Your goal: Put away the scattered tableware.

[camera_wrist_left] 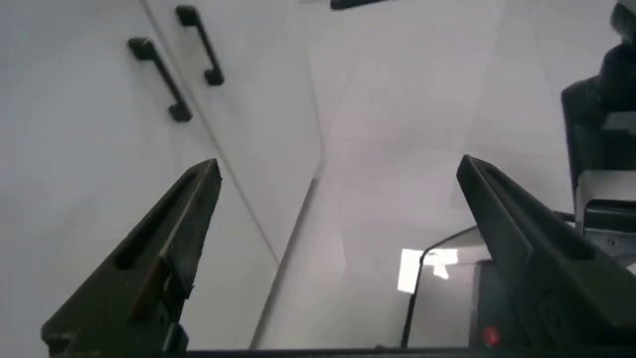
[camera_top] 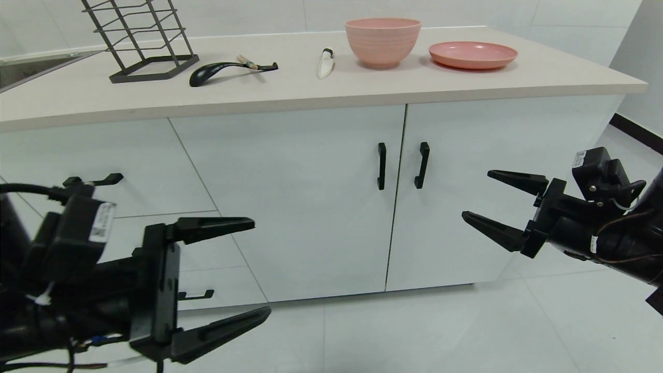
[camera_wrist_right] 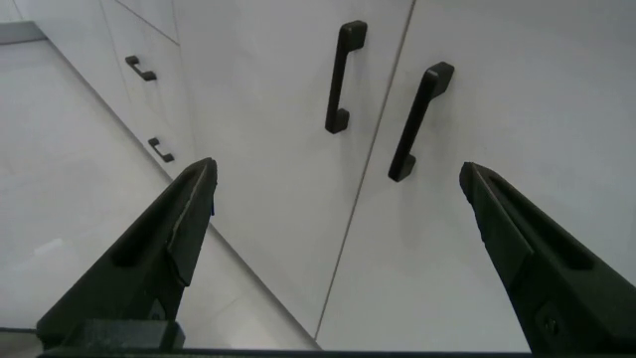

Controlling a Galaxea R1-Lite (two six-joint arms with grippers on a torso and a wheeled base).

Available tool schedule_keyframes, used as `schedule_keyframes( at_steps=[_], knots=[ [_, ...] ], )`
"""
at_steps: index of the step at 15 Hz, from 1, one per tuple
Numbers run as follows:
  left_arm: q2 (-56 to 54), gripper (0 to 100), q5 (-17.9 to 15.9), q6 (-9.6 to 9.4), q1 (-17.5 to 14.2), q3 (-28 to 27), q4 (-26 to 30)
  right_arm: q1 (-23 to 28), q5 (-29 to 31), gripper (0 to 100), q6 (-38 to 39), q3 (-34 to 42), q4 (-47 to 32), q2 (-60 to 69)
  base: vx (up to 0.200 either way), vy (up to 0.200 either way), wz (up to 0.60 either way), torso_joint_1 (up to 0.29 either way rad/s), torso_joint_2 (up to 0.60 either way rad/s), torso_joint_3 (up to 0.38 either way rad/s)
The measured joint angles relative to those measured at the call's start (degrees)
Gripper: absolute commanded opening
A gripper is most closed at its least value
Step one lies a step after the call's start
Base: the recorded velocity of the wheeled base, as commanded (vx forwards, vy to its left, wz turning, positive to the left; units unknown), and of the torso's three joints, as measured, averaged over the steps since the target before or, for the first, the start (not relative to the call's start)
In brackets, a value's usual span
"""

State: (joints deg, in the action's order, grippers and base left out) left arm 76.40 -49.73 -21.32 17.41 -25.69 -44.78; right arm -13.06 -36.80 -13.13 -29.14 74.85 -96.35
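Observation:
On the pale countertop [camera_top: 155,98] lie a black ladle [camera_top: 217,70] with a pair of chopsticks [camera_top: 247,62] across its handle, a white knife [camera_top: 326,63], a pink bowl [camera_top: 383,41] and a pink plate [camera_top: 472,54]. My left gripper [camera_top: 259,267] hangs open low at the left, in front of the drawers, well below the counter. My right gripper [camera_top: 476,196] is open at the right, facing the cabinet doors [camera_wrist_right: 397,199]. Nothing sits between either pair of fingers. The left gripper [camera_wrist_left: 338,174] has cabinet and floor beyond it.
A black wire rack [camera_top: 145,39] stands at the counter's back left, beside a sink edge [camera_top: 31,65]. Two black door handles [camera_top: 401,166] sit on the white cabinet doors; drawer handles [camera_top: 98,180] are at the left. Tiled floor [camera_top: 440,331] lies open below.

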Motion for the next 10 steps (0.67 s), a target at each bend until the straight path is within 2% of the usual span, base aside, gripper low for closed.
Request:
schedule_keyframes(
  at_steps=[4,6,8,10],
  knots=[
    [11.19,100,2.76,0.26,10.51,-12.07,-1.23,-0.52,-2.44,100,-0.46,-1.18,2.88,-2.38,0.000,0.000,0.00,0.000,0.00,0.000],
    [15.99,100,4.84,2.22,15.95,-19.04,-1.29,-1.16,-2.55,100,-0.59,-1.87,2.99,-2.96,0.000,0.000,0.00,0.000,0.00,0.000],
    [21.09,100,7.72,3.80,19.05,-26.54,-1.29,-1.55,-2.55,100,-0.66,-2.69,3.12,-3.56,0.000,0.000,0.00,0.000,0.00,0.000],
    [26.53,100,10.20,4.77,20.32,-33.38,-0.90,-1.93,-2.55,100,-0.66,-4.13,3.16,-4.33,0.000,0.000,0.00,0.000,0.00,0.000]
  ],
)
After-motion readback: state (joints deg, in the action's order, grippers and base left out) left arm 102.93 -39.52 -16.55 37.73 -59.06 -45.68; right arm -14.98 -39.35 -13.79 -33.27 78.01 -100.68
